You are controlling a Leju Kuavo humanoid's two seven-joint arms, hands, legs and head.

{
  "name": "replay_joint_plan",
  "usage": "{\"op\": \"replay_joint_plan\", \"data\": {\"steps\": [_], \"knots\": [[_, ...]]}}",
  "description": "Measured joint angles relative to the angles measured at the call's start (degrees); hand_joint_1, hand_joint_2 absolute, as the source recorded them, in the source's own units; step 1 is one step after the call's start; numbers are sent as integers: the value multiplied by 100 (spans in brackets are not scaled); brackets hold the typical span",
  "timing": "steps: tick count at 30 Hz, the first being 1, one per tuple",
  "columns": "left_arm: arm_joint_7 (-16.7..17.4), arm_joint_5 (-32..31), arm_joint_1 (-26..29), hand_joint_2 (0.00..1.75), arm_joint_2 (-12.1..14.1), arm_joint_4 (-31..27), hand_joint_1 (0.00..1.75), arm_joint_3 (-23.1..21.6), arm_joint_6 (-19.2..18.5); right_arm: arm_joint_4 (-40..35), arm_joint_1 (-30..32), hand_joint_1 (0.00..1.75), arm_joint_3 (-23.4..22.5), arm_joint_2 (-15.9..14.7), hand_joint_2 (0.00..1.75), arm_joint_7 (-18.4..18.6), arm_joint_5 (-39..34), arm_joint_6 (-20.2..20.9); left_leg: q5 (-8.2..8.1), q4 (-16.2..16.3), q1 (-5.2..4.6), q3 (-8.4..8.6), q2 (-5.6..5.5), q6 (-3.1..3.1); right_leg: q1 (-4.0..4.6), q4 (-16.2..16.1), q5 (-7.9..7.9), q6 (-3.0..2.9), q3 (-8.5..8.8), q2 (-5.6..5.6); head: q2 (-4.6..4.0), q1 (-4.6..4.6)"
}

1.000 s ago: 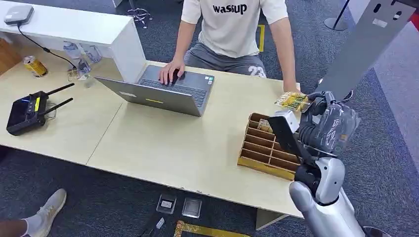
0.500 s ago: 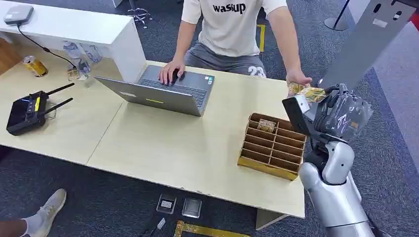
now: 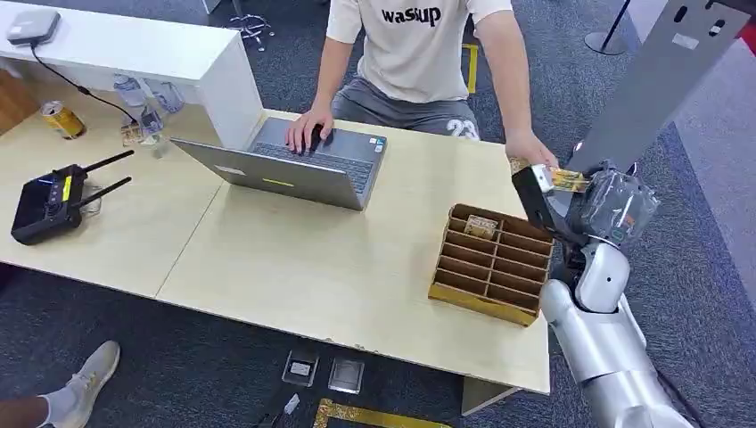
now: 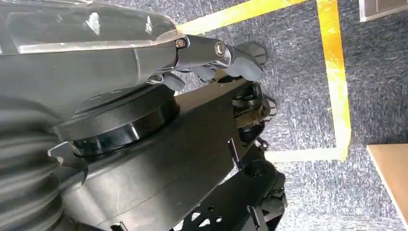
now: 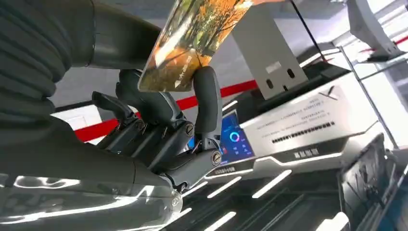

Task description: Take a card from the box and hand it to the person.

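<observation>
— Fingers (image 5: 204, 103) clamped on anything?
— From the head view, the right hand (image 3: 593, 209) holds the card (image 3: 563, 179) beyond the box (image 3: 491, 265), touching the person's hand (image 3: 528, 150) at the table (image 3: 312, 259) edge.
— Left wrist?
— Left hand (image 4: 211, 60) hangs over carpet; whether it's shut, I cannot tell.
— Right wrist?
— Card pinched by its lower edge. Likely thin, light, glossy, bendable; better taken by the free edge.
</observation>
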Motion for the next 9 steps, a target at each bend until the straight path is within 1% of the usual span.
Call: {"op": "replay_joint_plan", "data": {"steps": [1, 2, 4, 6, 7, 9], "knots": [[-18, -9, 0, 175, 0, 0, 0, 0, 2, 72, -6, 175, 0, 18, 175, -4, -22, 0, 0, 0, 0, -1, -1, 0, 0, 0, 0, 0, 0, 0, 0, -2], [-37, -18, 0, 175, 0, 0, 0, -4, 2, 131, -7, 9, 2, 33, 175, -11, -42, -2, 0, 0, 0, -2, -2, 0, 0, 0, 0, 0, 0, -2, 0, 0], [-59, -39, 0, 175, 0, 0, 0, -35, 2, 260, -23, 0, 4, 72, 175, -31, -118, -22, 0, 0, 0, -3, -2, 0, 0, 0, 0, 0, -1, -2, 0, 0], [-77, -81, 0, 175, 0, 0, 0, -59, 2, 336, -23, 0, 4, 90, 175, -92, -231, -66, 0, 0, 0, -4, -2, 0, 0, 0, 0, 0, -2, -1, 0, 0], [-92, -83, 0, 0, -2, 0, 0, -70, 2, 358, -24, 0, 4, 96, 175, -109, -273, -79, 0, 0, 0, -5, -2, 0, 0, 0, 0, 0, -3, -1, 0, 0], [-125, -76, 0, 0, -2, 0, 0, -81, 4, 393, -30, 0, 7, 113, 175, -175, -376, -83, 0, 0, 0, -6, -2, 0, 0, 0, 0, 0, -4, -1, 0, 0]]}}
